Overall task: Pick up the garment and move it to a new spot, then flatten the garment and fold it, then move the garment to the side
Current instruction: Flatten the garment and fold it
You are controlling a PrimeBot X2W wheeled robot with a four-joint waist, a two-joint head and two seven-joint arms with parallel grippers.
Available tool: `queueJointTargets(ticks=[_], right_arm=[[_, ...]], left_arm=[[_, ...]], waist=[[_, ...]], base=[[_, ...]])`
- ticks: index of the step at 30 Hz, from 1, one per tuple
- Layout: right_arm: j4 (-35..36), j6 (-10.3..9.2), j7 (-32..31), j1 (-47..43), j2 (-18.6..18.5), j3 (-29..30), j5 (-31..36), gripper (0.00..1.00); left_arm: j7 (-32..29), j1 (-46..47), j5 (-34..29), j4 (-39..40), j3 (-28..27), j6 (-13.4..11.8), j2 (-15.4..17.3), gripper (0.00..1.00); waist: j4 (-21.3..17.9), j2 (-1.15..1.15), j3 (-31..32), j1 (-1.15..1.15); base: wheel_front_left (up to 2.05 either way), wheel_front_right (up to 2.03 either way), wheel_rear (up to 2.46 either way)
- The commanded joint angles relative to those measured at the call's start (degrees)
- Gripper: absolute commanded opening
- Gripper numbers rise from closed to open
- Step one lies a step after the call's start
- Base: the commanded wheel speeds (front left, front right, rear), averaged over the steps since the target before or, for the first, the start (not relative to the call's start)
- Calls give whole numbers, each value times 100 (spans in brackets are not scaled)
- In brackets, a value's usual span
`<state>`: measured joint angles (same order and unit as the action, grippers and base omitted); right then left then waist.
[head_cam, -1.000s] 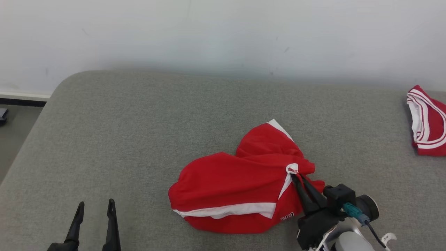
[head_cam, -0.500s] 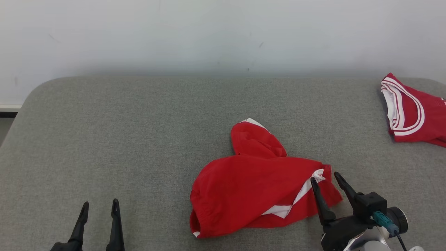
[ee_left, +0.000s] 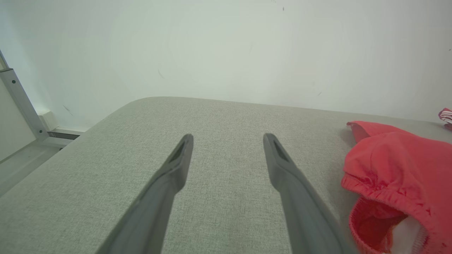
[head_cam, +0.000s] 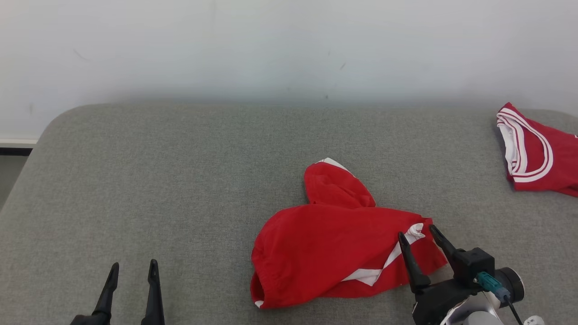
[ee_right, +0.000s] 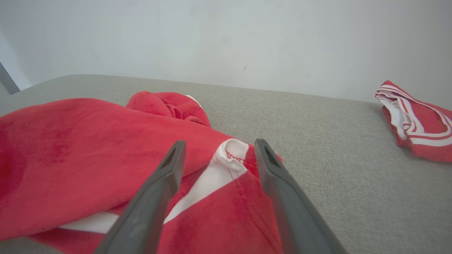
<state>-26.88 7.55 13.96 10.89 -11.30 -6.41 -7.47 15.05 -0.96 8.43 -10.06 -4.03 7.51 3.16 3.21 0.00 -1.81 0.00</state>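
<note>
Your right gripper [head_cam: 416,230] has let go. A second ago its jaws were pinched on the garment [head_cam: 325,243] at its white corner [ee_right: 229,155]; now they stand spread either side of it. Garment has slumped flatter on the cushion [head_cam: 180,180]. Head camera panned slightly.

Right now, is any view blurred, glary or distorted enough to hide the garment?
Head view: soft even light, sharp, red garment plain on grey surface. Left wrist view: wide-angle stretch, left gripper soft near the lens. Right wrist view: red garment paler, no glare.
</note>
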Motion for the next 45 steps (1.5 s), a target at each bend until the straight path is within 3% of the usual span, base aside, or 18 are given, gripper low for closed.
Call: queueJointTargets(ticks=[1, 2, 3, 4, 5, 6, 12, 26, 27, 28, 29, 45], right_arm=[[-103, -16, -60, 69, -42, -14, -32, 100], [-175, -16, -91, 98, -47, -28, -44, 100], [-259, -16, -136, 132, -54, -34, -52, 81], [-331, -16, -166, 173, -53, -52, -55, 40], [-409, -16, -187, 219, -61, -43, -57, 14], [-487, -16, -220, 251, -71, -44, -47, 0], [-359, -16, 32, 131, -16, 126, -131, 0], [870, -16, 93, -1254, -83, 711, -315, 0], [861, -16, 46, -1326, -75, 734, -344, 16], [866, -16, 24, -1386, -62, 755, -368, 95], [912, -16, 31, -1423, -38, 794, -378, 100], [2103, -16, 125, -1573, 386, 918, -66, 100]], left_arm=[[16, -22, -53, -14, 21, -7, -13, 100], [16, -19, -47, -12, 23, -7, -14, 100], [16, -23, -40, -7, 27, -6, -14, 100], [16, -33, -34, -2, 30, -6, -15, 100], [16, -48, -26, -5, 33, -6, -17, 100], [16, -55, -20, -11, 37, -6, -17, 100], [16, -96, 17, -6, -3, -6, -23, 100], [16, 55, 57, -73, 86, -5, -28, 100], [16, 57, 58, -83, 91, -5, -28, 100], [16, 58, 60, -92, 99, -5, -28, 100], [16, 62, 59, -94, 108, -5, -29, 100], [16, -132, -113, -28, 55, -5, -8, 100]], waist=[[58, 0, 8, 0], [73, 0, 6, 0], [86, 0, 2, 0], [96, 0, -4, 0], [108, 0, -14, 0], [121, 0, -23, 0], [99, 0, -80, 0], [-192, 0, -192, 0], [-196, 0, -183, 0], [-195, 0, -175, 0], [-192, 0, -167, 0], [-119, 0, 130, 0]], base=[[0, 0, 0], [0, 0, 0], [0, 0, 0], [0, 0, 0], [0, 0, 0], [0, 0, 0], [0, 0, 0], [0, 0, 0], [0, 0, 0], [0, 0, 0], [0, 0, 0], [0, 0, 0]])
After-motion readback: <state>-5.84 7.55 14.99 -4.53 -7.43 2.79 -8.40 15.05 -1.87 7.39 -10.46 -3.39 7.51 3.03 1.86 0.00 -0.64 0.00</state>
